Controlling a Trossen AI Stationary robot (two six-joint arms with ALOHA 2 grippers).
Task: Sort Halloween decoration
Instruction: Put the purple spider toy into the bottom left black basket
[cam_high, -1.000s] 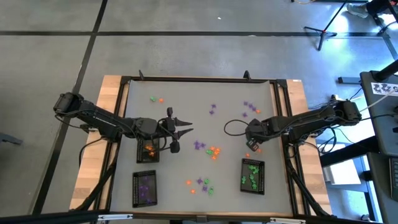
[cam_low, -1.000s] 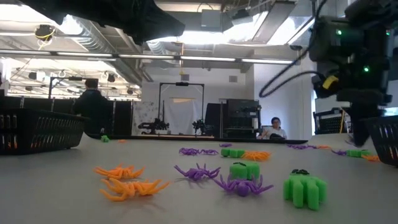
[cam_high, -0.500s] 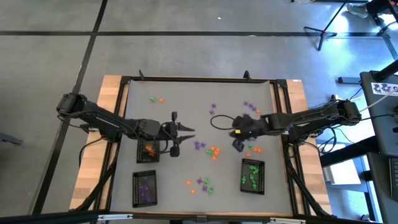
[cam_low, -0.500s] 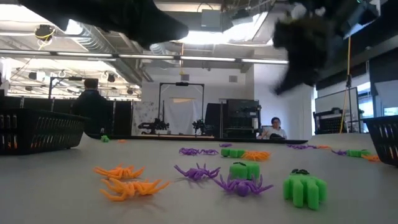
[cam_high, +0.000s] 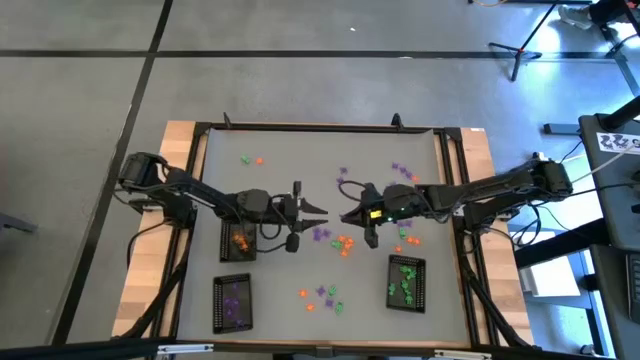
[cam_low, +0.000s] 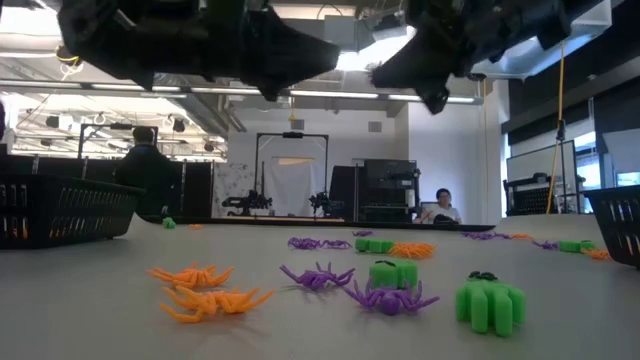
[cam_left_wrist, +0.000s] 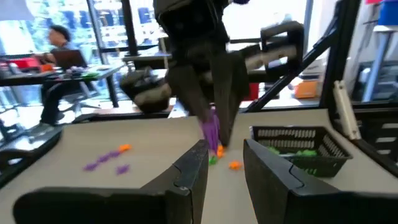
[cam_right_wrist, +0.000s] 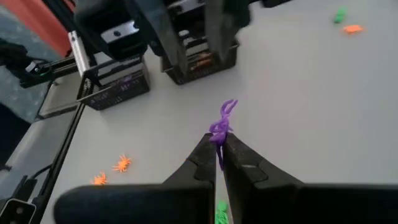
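The right hand has swung from the right tray toward frame centre, clenched on a purple spider dangling at its fingertips. Facing it, the left hand hovers half-parted, grasping nothing. Below them, loose trinkets dot the worktop.

a grey table is seen from above, framed by a black rail with bare wood at its sides. three black mesh trays rest on it: one at 9 o'clock with orange trinkets, one at 7 o'clock with purple ones, one at 5 o'clock with green ones. loose trinkets are scattered on the top: a green and orange pair at 11 o'clock, purple ones at 1 o'clock, a mixed cluster at the centre, another at 6 o'clock.
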